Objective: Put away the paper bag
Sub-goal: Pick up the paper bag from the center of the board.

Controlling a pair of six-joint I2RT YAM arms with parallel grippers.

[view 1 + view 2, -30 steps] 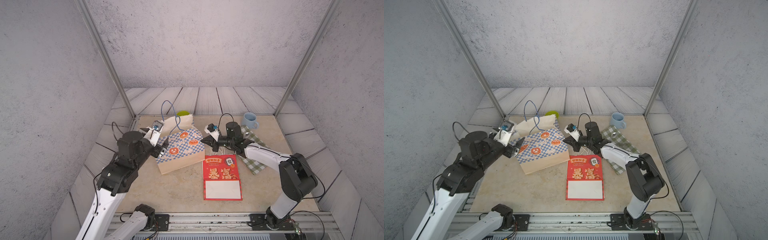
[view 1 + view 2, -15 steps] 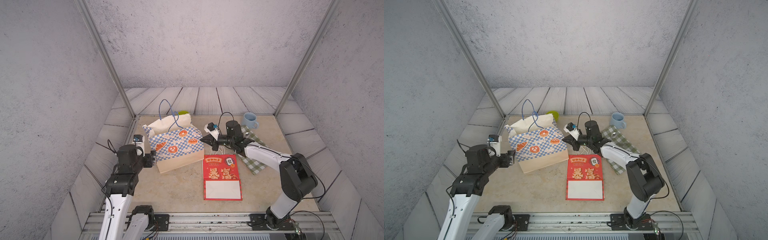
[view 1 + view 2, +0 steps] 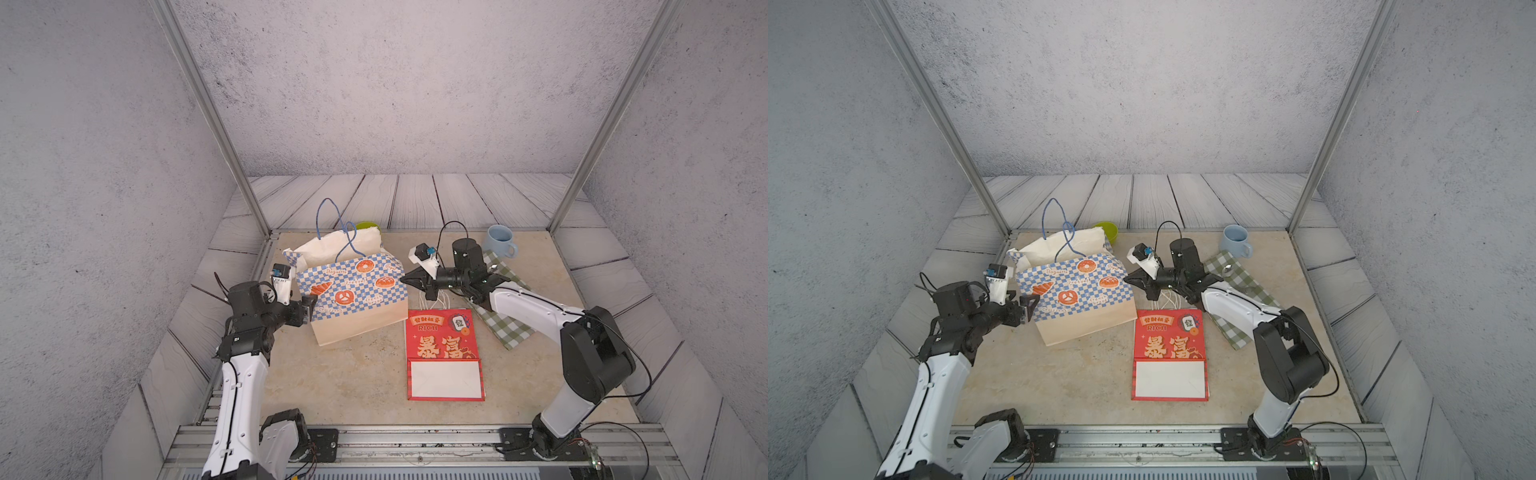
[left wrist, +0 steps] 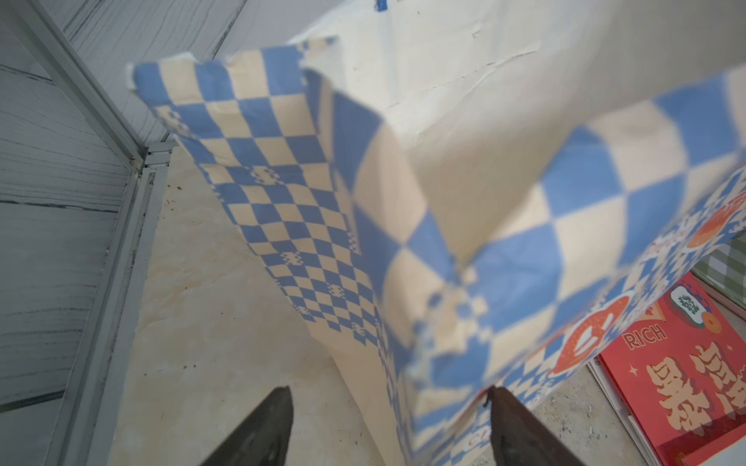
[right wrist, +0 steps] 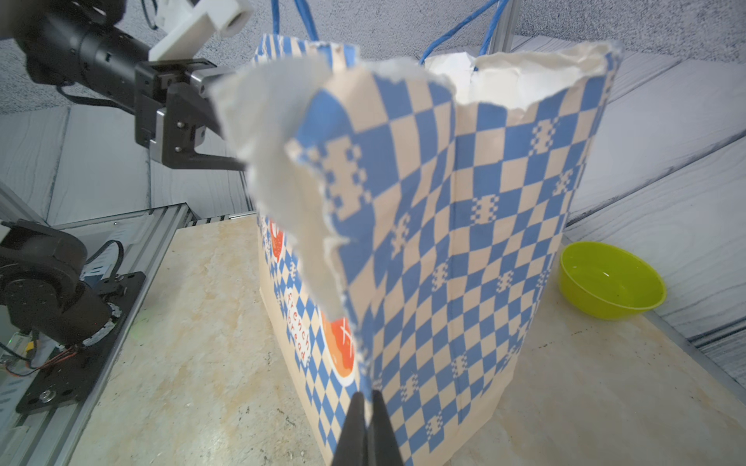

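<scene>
Blue-checked paper bag (image 3: 357,291), lime bowl (image 5: 605,302)

I count two paper bags on the surface (image 3: 353,382): one blue-checked bag (image 3: 353,291), one red bag (image 3: 444,353). One blue mug (image 3: 498,242), one green bowl (image 5: 609,282) (largely hidden in both top views), one checked cloth (image 3: 513,330). Two grippers: left gripper (image 3: 309,307), right gripper (image 3: 405,280).

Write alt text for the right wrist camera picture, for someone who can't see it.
A blue checked paper bag with a torn top stands on the table, its near corner pinched by the right gripper. The open left gripper is at its far side; a green bowl sits behind it.
</scene>
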